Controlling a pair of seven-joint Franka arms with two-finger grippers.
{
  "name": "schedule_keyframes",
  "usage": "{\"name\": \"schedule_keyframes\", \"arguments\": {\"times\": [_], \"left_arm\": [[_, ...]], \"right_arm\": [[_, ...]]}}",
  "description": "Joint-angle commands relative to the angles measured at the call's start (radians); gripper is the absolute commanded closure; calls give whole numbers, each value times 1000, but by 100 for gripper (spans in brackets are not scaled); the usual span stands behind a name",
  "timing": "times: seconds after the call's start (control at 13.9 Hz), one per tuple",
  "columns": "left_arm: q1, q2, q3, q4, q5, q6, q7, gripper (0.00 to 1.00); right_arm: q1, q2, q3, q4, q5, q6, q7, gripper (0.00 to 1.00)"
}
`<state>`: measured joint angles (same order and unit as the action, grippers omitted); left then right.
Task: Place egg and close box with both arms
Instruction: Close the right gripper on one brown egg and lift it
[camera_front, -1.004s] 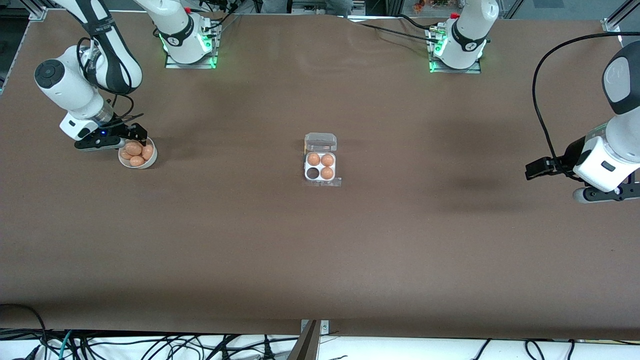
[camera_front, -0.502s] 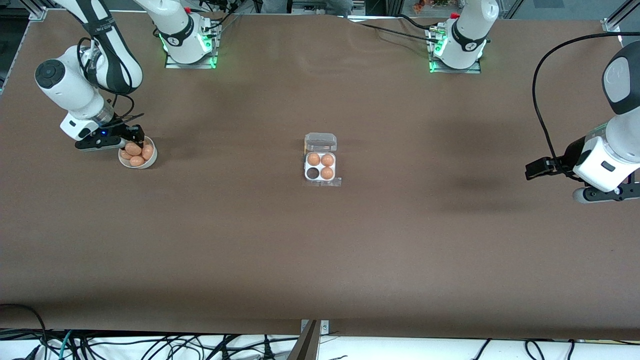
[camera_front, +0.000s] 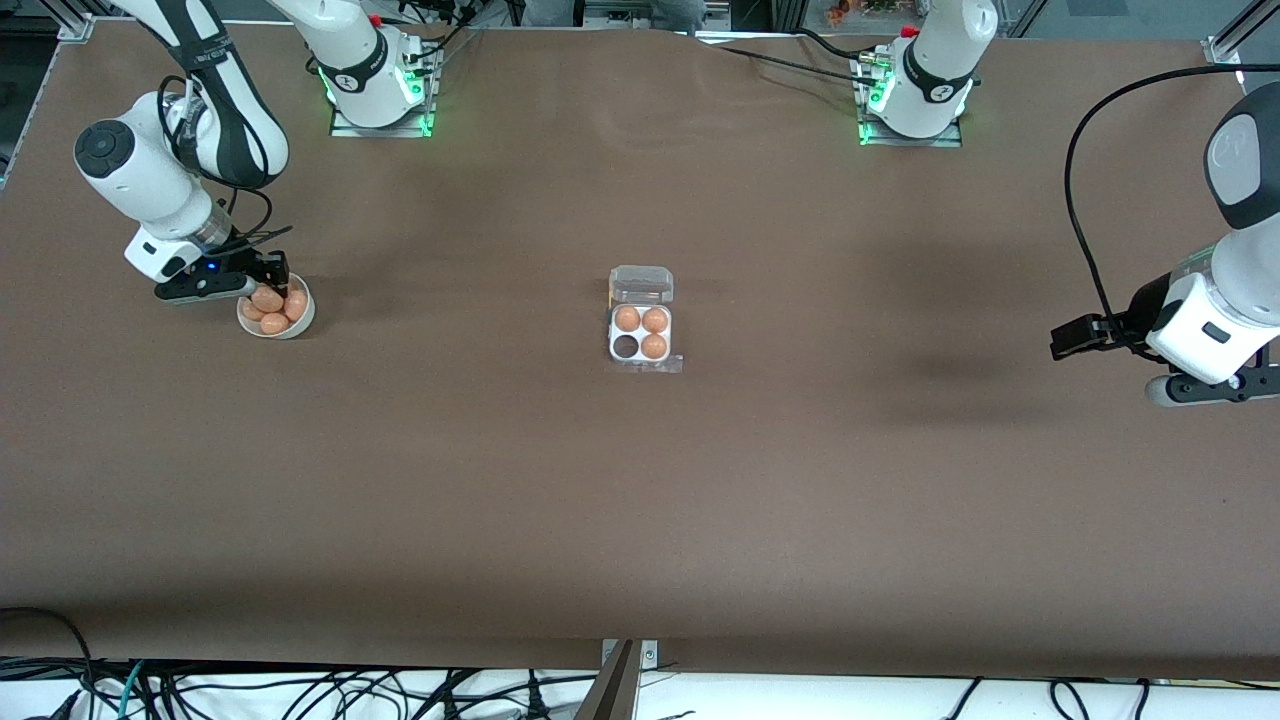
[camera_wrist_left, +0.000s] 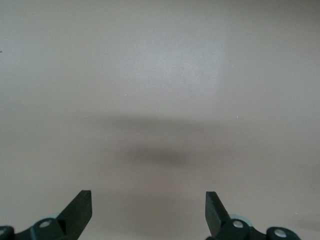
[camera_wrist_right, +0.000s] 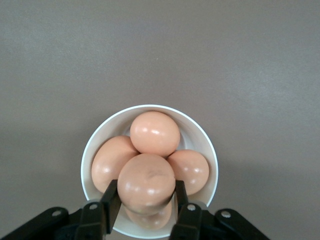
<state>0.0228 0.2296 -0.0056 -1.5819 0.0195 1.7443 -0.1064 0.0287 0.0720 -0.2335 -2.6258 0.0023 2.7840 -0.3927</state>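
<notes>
**Right gripper clamps an egg in the bowl; carton sits one short**

From the front camera we see the right gripper (camera_front: 262, 283) down in the white bowl (camera_front: 300, 322) at the right arm's end of the table, its fingers now clenched on the top egg (camera_front: 266, 297); a second ago they stood spread around it. The egg carton (camera_front: 640, 333) has not moved from the middle of the table, well apart from the bowl, its clear lid (camera_front: 641, 285) folded open on the side farther from the camera. Three cells hold brown eggs and the cell nearest the camera, toward the right arm's end, is bare. The left gripper (camera_front: 1068, 337) waits over the left arm's end of the table, unchanged.

At the left wrist we see the left gripper (camera_wrist_left: 148, 209) spread wide over bare brown table (camera_wrist_left: 160, 75), holding nothing.

At the right wrist the black fingers (camera_wrist_right: 113, 199) press both flanks of the topmost egg (camera_wrist_right: 146, 182), which sits on the others heaped in the bowl (camera_wrist_right: 202, 135).
</notes>
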Motion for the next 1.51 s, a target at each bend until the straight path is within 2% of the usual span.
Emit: {"name": "schedule_keyframes", "arguments": {"times": [0.0,0.29,0.57,0.86,1.08,1.43], "left_arm": [[2,8,-1,20,-18,-5,19,0],[2,7,-1,20,-18,-5,19,0],[0,8,-1,20,-18,-5,19,0],[-1,8,-1,20,-18,-5,19,0],[-4,8,-1,20,-18,-5,14,0],[-3,7,-1,22,-18,-5,17,0]], "right_arm": [[-1,-20,13,-7,1,-15,-3,65],[-1,-32,19,27,1,-82,-8,69],[-1,-32,19,142,2,-277,-8,69],[39,-11,22,347,15,-574,38,72],[115,63,26,522,18,-757,156,72],[255,228,28,803,145,-922,348,72]]}}
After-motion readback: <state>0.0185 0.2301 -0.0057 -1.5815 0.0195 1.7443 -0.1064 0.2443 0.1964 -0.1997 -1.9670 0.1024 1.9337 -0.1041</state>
